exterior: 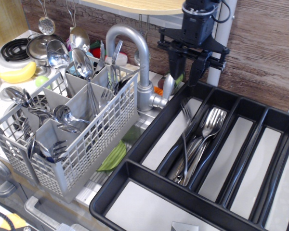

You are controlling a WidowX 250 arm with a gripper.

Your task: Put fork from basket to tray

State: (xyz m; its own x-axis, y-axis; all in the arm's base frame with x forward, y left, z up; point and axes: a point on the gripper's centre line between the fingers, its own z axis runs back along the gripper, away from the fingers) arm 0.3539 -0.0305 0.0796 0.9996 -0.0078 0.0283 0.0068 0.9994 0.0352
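1. View observation.image, gripper: the black two-fingered robot gripper (188,67) hangs above the far rim of the tray, at about 12 o'clock from the forks lying in it. Its fingers (174,64) stand apart with nothing between them.
2. Fork: the slim shiny silver metal fork (185,139) is coming down into the tray's second long compartment from the left, tines toward the back wall, handle running toward 6 o'clock. It is still falling toward the other silver forks (207,130) piled in the same compartment. It is clear of the gripper.
3. Tray: the large black plastic cutlery tray with pale grey floors (253,144) fills the right and lower part of the view.
4. Basket: the light grey plastic mesh cutlery basket (98,139) stands at 9 o'clock from the tray, well apart from the fork, with round-bowled silver spoons (82,62) upright in it.
5. Surroundings: a curved grey metal tap (137,53) rises between basket and tray; a yellow banana (15,74) lies at 10 o'clock from the basket.
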